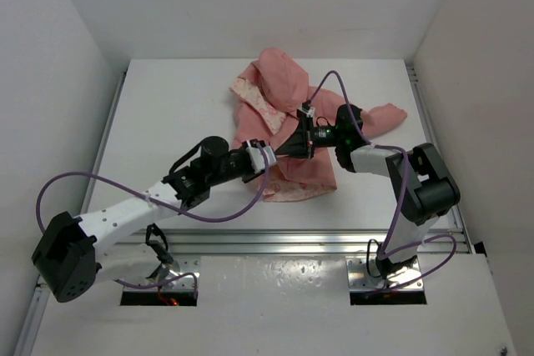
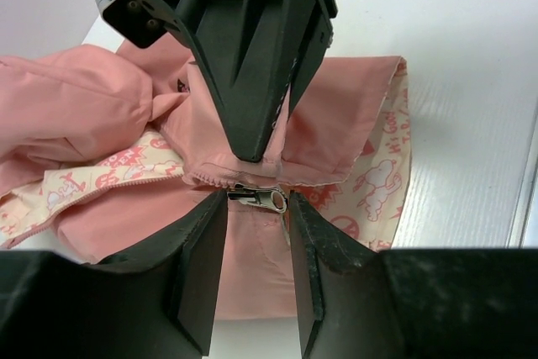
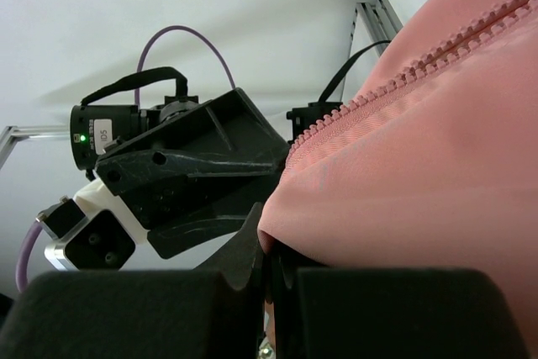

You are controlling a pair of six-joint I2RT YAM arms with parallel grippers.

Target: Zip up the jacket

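The salmon-pink jacket point(image 1: 279, 81) lies crumpled at the back middle of the white table, with its cream printed lining point(image 1: 254, 97) showing. My right gripper point(image 1: 299, 146) is shut on a fold of the jacket's fabric point(image 3: 420, 174) beside the zipper teeth point(image 3: 403, 81). In the left wrist view its fingers point(image 2: 252, 124) pinch the cloth point(image 2: 92, 107) just above the metal zipper slider point(image 2: 262, 199). My left gripper point(image 2: 257, 203) is open, with a fingertip on either side of the slider. In the top view the left gripper point(image 1: 269, 156) meets the right one at the jacket's lower front.
The two arms cross the middle of the table point(image 1: 167, 106), trailing purple cables point(image 1: 234, 216). A metal rail point(image 1: 275, 243) runs along the near edge. White walls enclose the table on three sides. My left arm point(image 3: 176, 174) fills the right wrist view's left half.
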